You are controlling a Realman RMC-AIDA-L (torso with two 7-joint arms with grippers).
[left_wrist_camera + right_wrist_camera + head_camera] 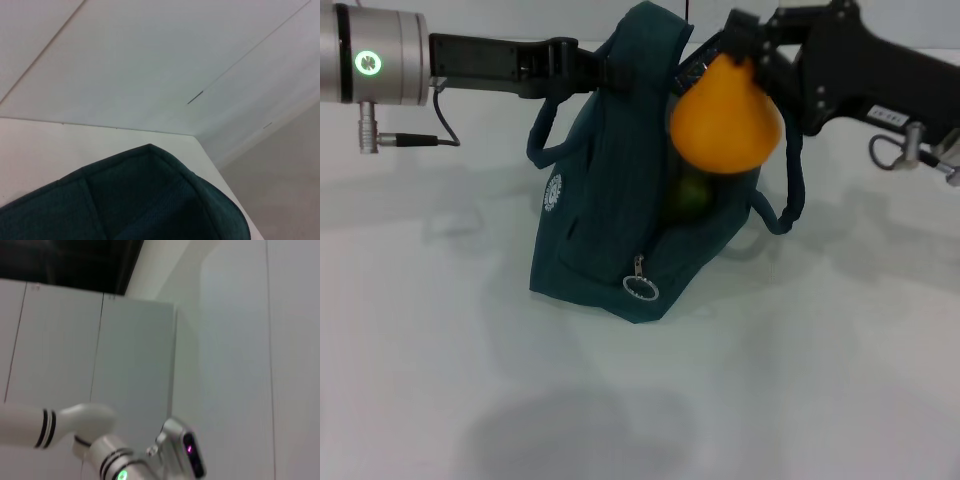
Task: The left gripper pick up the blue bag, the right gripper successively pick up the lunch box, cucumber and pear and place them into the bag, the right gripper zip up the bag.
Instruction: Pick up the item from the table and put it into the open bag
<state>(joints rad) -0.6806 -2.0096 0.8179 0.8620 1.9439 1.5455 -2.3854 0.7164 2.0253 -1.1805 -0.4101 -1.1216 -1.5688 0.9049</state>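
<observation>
Here the left gripper (605, 72) is reaching in from the left side of the head view and is clenching the upper rim of the blue bag (610, 200), holding that edge up so the bag is standing on the white table (440, 380) directly below its fingers. The right gripper (738, 55) is coming in from the opposite side and is grasping the pear (725, 118) by its narrow top end, the plump orange-yellow body hanging straight beneath the fingertips and hovering over the open mouth of the bag, just touching or nearly touching the rim on that side. Below the pear, inside the opening, a green shape is showing that is looking like the cucumber (688, 197), lying under the right gripper within the bag. One loop handle (545, 135) is drooping below the left gripper, and the other loop handle (790, 195) is hanging down on the side under the right gripper's wrist. The zipper's metal ring pull (641, 288) is dangling at the bag's lower front corner, well below both grippers, with the small white round logo (554, 193) sitting on the side panel beneath the left gripper. In the left wrist view only a dark teal fold of the bag is filling the near corner; the right wrist view is showing the robot's other arm against a pale wall.
</observation>
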